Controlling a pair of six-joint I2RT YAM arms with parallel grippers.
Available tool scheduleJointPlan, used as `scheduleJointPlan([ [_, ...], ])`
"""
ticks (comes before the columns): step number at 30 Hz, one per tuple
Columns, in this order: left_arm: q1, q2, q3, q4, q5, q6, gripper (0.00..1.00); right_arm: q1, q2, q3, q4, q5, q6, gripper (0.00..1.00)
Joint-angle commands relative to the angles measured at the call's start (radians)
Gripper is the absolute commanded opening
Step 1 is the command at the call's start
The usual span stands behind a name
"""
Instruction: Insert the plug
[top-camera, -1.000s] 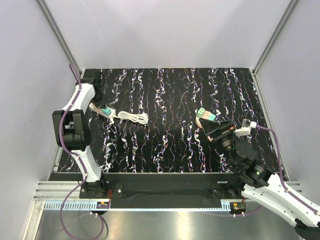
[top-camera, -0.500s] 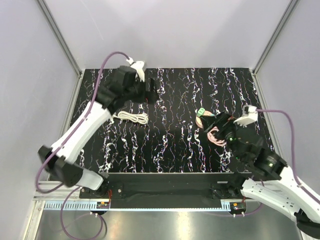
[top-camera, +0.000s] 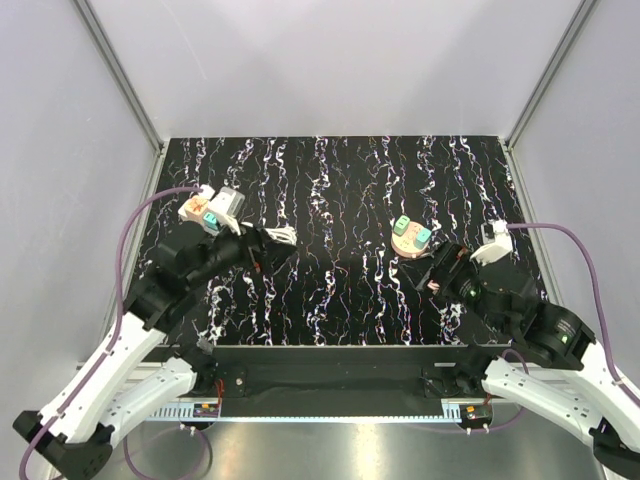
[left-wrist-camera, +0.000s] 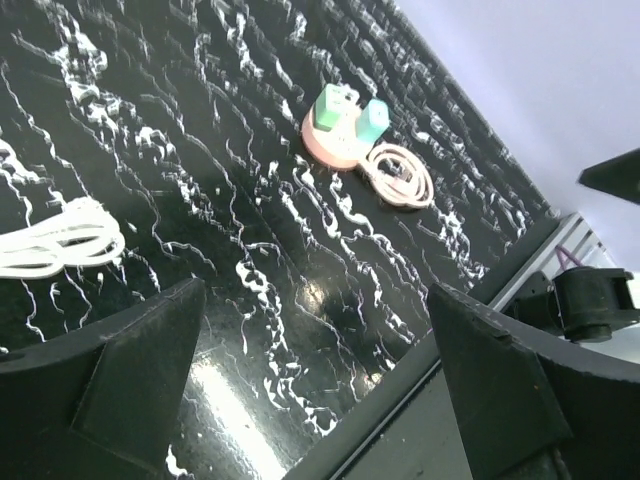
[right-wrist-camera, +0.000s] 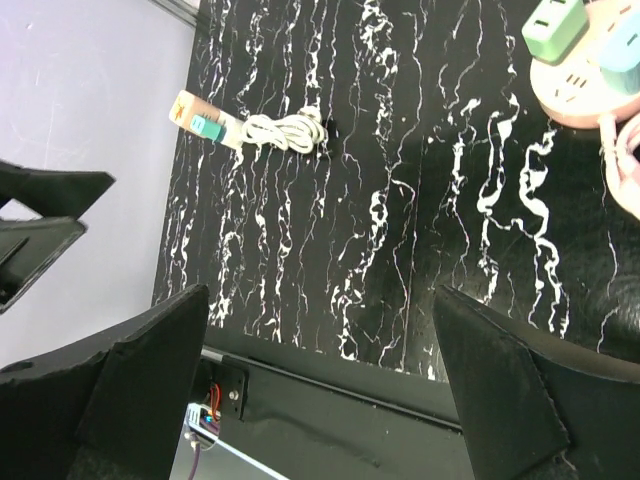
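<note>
Starting at the left of the table (top-camera: 340, 300), a beige power strip (right-wrist-camera: 185, 109) lies flat with a teal block (right-wrist-camera: 208, 126) seated in it. Its long axis runs roughly left to right, slanting slightly toward the arms. In line with its right end lies a white cord (right-wrist-camera: 285, 130), bundled into a long coil along that same axis. Its plug is too small to make out, so which way the pins face cannot be told. The left gripper (left-wrist-camera: 315, 290) hovers over the coil's left part in the overhead view, fingers spread wide with nothing between them. In its own camera the coil sits low and left of the gap, not under it, and the gripper looks across the table to the right. Over there stands a round pink socket hub (left-wrist-camera: 322, 152) carrying a green plug (left-wrist-camera: 335, 104) and a teal plug (left-wrist-camera: 372, 120), both upright, with a pink cord (left-wrist-camera: 400, 177) looped flat just beside it. The right gripper (right-wrist-camera: 322, 290), fingers likewise wide apart and empty, hangs above that pink loop. Judging by the task, the plug to insert is one of the small coloured blocks. Each arm is nearer those on its own side, and either would first have to turn its fingers down over the block.
</note>
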Motion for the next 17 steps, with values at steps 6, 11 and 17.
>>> scheduleJointPlan([
  [6,0.000,-0.051,-0.007,0.155,0.010,0.014,0.99,0.006,-0.032,0.034,-0.027,0.088,-0.030,1.00],
  [11,0.000,-0.048,-0.009,0.157,0.016,0.007,0.99,0.006,-0.054,0.031,-0.025,0.125,-0.053,1.00],
  [17,0.000,-0.078,-0.030,0.175,0.002,0.007,0.99,0.006,-0.061,0.026,-0.030,0.142,-0.061,1.00],
])
